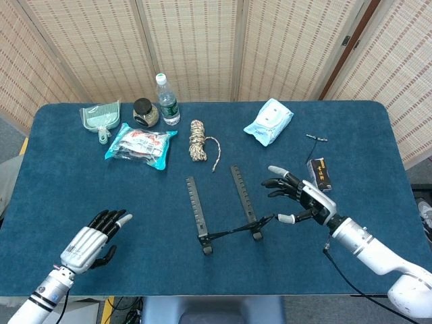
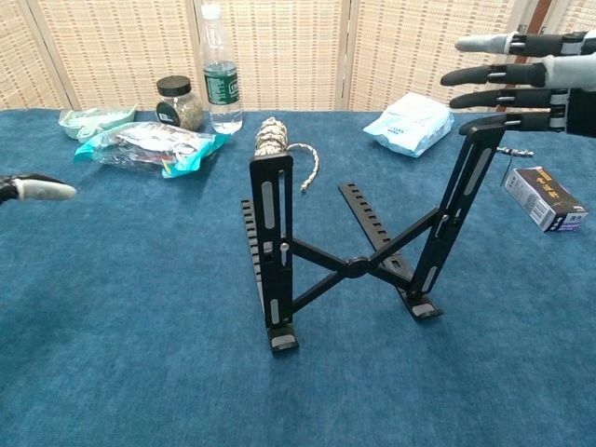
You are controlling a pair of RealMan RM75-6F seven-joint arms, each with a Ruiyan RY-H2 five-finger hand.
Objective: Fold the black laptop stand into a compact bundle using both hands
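The stand point(image 2: 354, 265) sits unfolded near the table's front middle, its uprights raised and crossed struts spread; it looks light and rigid, hinged at the centre pivot, so it should collapse best with one upright taken in each hand and pushed together. The right hand point(image 1: 300, 196) has fingers spread, its fingertips point(image 2: 484, 74) at the top of the right upright without a visible grip, while the left hand point(image 1: 94, 239) moves open above the table, still well apart. The blue cloth point(image 1: 67, 182) looks grippy, and woven screens point(image 1: 189, 40) close off the back.

labels on bottle point(image 2: 223, 82), packets, small box point(image 2: 547, 198), none legible
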